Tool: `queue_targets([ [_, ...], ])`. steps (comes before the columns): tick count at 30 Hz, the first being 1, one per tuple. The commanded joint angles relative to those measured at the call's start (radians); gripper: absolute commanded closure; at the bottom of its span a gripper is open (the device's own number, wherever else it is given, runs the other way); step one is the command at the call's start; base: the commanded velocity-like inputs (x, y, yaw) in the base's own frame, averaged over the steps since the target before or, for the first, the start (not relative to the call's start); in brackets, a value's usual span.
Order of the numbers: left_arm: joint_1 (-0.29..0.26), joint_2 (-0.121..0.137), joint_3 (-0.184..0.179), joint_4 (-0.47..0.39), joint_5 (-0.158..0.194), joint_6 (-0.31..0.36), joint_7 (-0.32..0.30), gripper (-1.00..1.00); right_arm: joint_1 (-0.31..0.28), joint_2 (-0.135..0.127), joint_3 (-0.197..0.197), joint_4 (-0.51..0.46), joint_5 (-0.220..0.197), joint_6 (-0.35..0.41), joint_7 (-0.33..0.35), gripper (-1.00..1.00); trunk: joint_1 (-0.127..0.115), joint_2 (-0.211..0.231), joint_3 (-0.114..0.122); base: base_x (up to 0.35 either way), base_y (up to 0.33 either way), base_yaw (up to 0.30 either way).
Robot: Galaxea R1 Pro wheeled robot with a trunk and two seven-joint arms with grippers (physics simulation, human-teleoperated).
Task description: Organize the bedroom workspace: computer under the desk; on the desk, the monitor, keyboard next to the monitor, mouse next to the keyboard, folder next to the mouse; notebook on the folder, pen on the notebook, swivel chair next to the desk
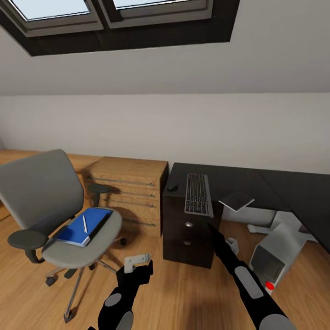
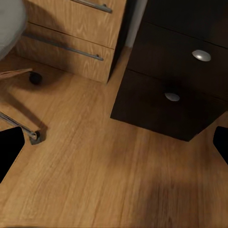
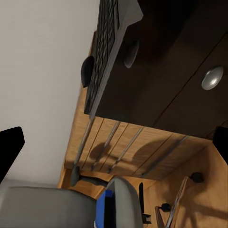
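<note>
r arm reaches up to keyboard [image 1: 198, 194], gripper spread; l gripper [image 1: 136, 266] low, spread.

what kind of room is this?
Likely an attic home office or study: sloped ceiling with skylight windows, a long black L-shaped desk carrying a slim black-keyed keyboard, and a grey swivel chair on a wooden floor.

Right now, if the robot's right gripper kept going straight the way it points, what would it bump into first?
Probably the overhanging slim black-keyed keyboard or the dark drawer unit just under it; depth is hard to judge.
</note>
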Motion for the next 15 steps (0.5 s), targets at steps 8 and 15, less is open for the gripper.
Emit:
queue_targets([
  [8, -0.001, 0.000, -0.002, -0.001, 0.008, 0.002, 0.024, -1.00, -0.001, 0.000, -0.001, -0.002, -0.010, 0.010, 0.003, -1.00, 0.031, -0.057, -0.026, 0.000, 0.000, 0.000],
  [15, -0.001, 0.000, -0.002, 0.000, 0.008, 0.003, 0.026, -1.00, 0.000, 0.000, -0.002, -0.017, -0.010, 0.009, 0.002, -1.00, 0.042, -0.078, -0.036, 0.000, 0.000, 0.000],
])
